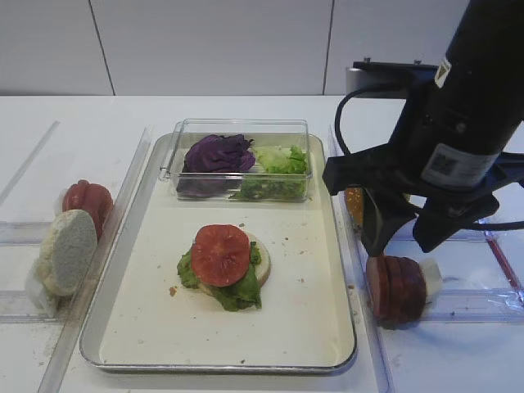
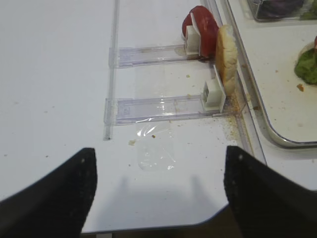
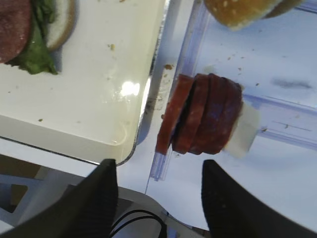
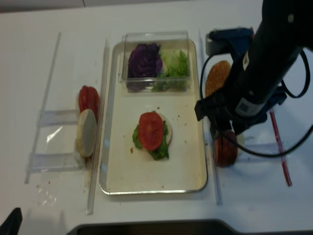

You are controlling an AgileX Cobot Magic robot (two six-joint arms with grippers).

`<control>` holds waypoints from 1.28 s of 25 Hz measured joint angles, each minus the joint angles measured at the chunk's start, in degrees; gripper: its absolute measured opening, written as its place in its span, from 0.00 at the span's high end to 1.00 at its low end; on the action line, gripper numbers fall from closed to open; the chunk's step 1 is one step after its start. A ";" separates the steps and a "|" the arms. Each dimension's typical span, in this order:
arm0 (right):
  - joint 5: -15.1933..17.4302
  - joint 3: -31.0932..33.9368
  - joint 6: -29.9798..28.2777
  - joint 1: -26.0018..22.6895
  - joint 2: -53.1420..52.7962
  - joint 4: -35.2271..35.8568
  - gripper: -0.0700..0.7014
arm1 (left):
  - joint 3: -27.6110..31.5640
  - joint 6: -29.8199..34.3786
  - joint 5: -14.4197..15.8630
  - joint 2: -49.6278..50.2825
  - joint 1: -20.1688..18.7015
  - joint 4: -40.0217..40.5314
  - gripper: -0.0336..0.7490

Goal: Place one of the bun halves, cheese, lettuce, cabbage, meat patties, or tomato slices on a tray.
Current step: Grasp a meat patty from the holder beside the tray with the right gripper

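With its jaws spread and holding nothing, the right gripper (image 3: 157,193) hovered just above the upright meat patties (image 3: 203,116), which stood so tightly packed that it risked lifting several or toppling them.

bright red tomato slice (image 1: 220,254), purple cabbage (image 1: 218,153), cream-white tray (image 1: 307,270)

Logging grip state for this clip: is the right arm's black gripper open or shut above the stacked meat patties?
Open. In the right wrist view the right gripper shows two black fingers set apart, nothing between them, hovering over the dark red-brown meat patties.
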 joint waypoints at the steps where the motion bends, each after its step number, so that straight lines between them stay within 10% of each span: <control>1: 0.00 -0.09 0.53 0.00 0.56 -0.38 0.38 | 0.00 0.00 0.00 0.00 0.00 0.00 0.33; 32: -0.60 -1.84 -1.22 0.03 11.04 -0.05 0.57 | 0.00 -0.05 0.00 0.00 0.00 0.00 0.33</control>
